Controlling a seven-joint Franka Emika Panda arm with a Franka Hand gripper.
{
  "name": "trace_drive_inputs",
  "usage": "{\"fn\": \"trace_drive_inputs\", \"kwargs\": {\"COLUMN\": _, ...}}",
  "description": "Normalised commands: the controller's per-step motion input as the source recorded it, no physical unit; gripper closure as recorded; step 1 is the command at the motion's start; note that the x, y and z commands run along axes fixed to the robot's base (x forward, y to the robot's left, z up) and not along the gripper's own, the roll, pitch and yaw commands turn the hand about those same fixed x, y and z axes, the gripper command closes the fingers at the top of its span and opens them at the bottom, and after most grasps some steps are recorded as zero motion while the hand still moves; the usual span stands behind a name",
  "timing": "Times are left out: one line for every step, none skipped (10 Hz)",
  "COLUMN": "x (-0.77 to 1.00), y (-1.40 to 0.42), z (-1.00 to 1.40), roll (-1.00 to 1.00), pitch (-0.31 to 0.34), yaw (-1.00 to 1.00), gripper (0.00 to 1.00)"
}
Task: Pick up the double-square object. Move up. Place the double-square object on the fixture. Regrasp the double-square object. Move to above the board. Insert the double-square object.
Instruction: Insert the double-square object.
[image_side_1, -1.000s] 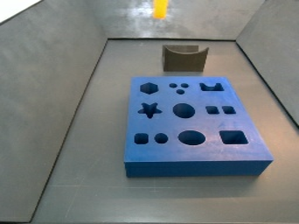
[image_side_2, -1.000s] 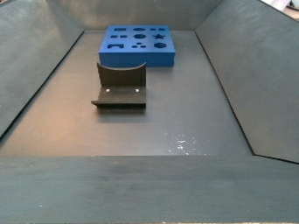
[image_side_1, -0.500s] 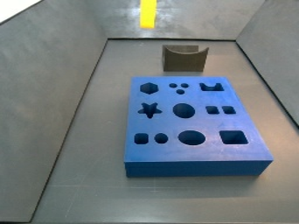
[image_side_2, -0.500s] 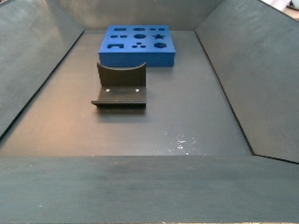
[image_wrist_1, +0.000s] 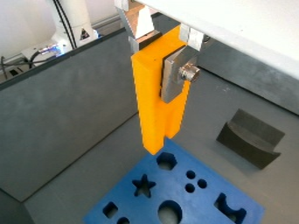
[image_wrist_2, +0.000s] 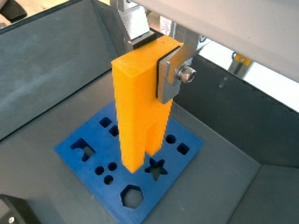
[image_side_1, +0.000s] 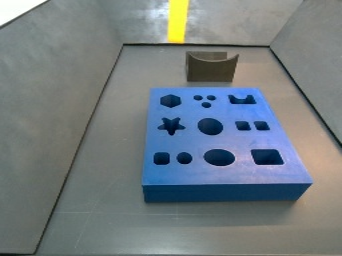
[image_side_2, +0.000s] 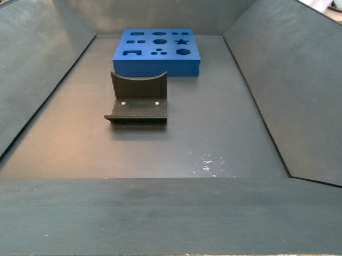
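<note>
Since a second ago the double-square object (image_wrist_2: 142, 109), clenched upright in my tool (image_wrist_2: 162, 61), has drifted sideways above the board (image_wrist_2: 93, 149); any tilt could jam its prongs on the rim.

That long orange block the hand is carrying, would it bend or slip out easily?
Probably stiff: the double-square object hangs straight, unsagging. It looks smooth, so it might slip, though the hand clamps it near its top, above the board.
</note>
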Motion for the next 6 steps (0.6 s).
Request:
{"fn": "trace_drive_inputs", "kwargs": {"x": 0.71, "y": 0.0, "z": -0.08, "roll": -0.05, "pitch": 0.004, "yaw": 0.0, "gripper": 1.0}}
{"fn": "trace_drive_inputs", "kwargs": {"x": 0.79, "y": 0.0, "z": -0.09, "roll": -0.07, "pitch": 0.001, "yaw": 0.0, "gripper": 1.0}}
{"fn": "trace_drive_inputs", "kwargs": {"x": 0.83, "y": 0.0, "z": -0.08, "roll": -0.05, "pitch": 0.0, "yaw": 0.0, "gripper": 1.0}}
{"fn": "trace_drive_inputs", "kwargs": {"x": 0.9, "y": 0.0, "z": -0.11, "roll": -0.04, "pitch": 0.0, "yaw": 0.0, "gripper": 1.0}}
{"fn": "trace_drive_inputs", "kwargs": {"x": 0.97, "y": 0.0, "z": -0.17, "roll": -0.02, "pitch": 0.0, "yaw": 0.0, "gripper": 1.0}}
{"fn": "trace_drive_inputs", "kwargs": {"x": 1.0, "y": 0.0, "z": -0.17, "roll": 0.0, "pitch": 0.0, "yaw": 0.0, "gripper": 1.0}}
